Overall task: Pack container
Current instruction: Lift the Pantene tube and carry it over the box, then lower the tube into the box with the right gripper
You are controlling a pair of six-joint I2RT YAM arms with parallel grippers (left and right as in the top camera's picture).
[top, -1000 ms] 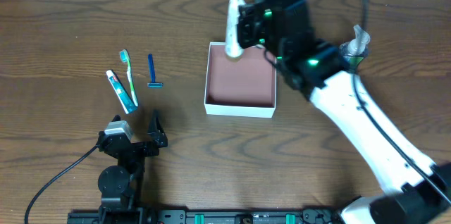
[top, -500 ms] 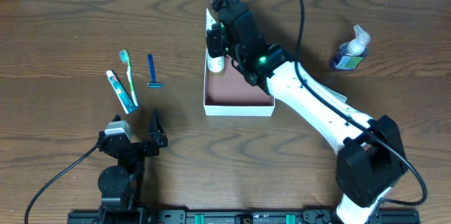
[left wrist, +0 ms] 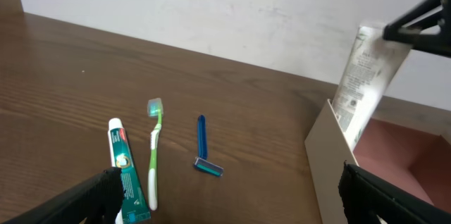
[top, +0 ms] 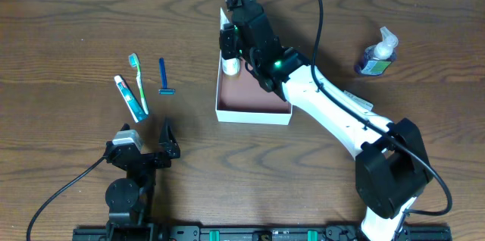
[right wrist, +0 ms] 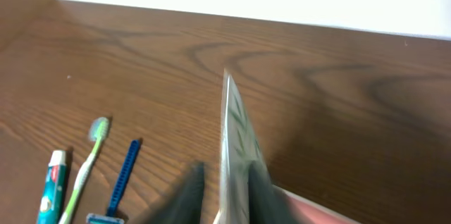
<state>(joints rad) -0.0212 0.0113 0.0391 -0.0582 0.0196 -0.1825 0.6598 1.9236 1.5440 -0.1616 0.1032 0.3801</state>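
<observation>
The container (top: 253, 112) is a shallow white box with a pinkish-brown inside, at the table's middle; it also shows in the left wrist view (left wrist: 331, 160). My right gripper (top: 231, 51) is letting go of a white squeeze tube (top: 231, 65) that is upright at the box's far left corner. The tube shows in the left wrist view (left wrist: 363, 79) and, blurred, between the fingers in the right wrist view (right wrist: 236, 153). My left gripper (top: 148, 144) is open and empty near the front edge, apart from everything.
A toothpaste tube (top: 130, 98), a green toothbrush (top: 139, 82) and a blue razor (top: 163, 76) lie left of the box. A blue pump bottle (top: 377, 54) stands at the far right. The right arm stretches across the table's right half.
My right gripper has carried the white tube from above the box's far side down and left to its far left corner. The box has shifted slightly. The left arm is still.
</observation>
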